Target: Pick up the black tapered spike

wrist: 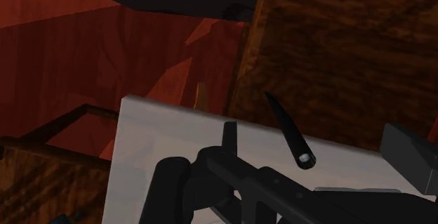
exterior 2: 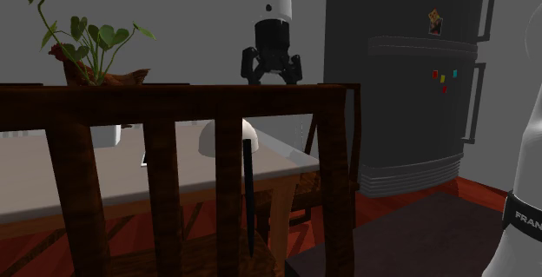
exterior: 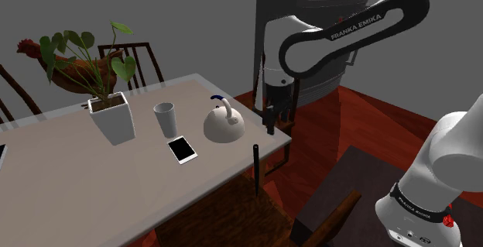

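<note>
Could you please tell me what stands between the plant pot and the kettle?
In the shoulder view, a pale cup stands between the white plant pot and the kettle.

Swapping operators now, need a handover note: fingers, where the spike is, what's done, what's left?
Gripper: fingers open, holding nothing, over the table's edge beside the kettle.
Spike: upright, thin end down, just off that table edge, over the chair seat. It sits lower than the gripper and apart from it. Can't tell whether it leans on the edge.
Done: gripper is near the spike, nothing grasped.
Left: line up over the spike's thick top end, come down, close the fingers on it, lift.
</note>
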Robot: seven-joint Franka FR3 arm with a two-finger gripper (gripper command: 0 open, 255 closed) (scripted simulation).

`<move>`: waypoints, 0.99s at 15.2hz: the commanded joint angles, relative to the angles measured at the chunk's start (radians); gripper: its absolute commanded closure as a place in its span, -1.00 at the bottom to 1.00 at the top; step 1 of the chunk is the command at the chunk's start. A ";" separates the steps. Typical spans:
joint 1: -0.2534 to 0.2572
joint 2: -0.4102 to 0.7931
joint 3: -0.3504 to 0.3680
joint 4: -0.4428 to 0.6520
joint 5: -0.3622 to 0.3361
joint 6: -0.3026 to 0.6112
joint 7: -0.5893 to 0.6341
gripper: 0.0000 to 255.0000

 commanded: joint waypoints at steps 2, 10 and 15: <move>0.002 0.130 0.024 0.048 -0.032 0.067 0.054 -1.00; 0.025 0.361 0.036 0.145 -0.111 0.170 0.150 -1.00; 0.031 0.414 0.031 0.127 -0.130 0.238 0.160 -1.00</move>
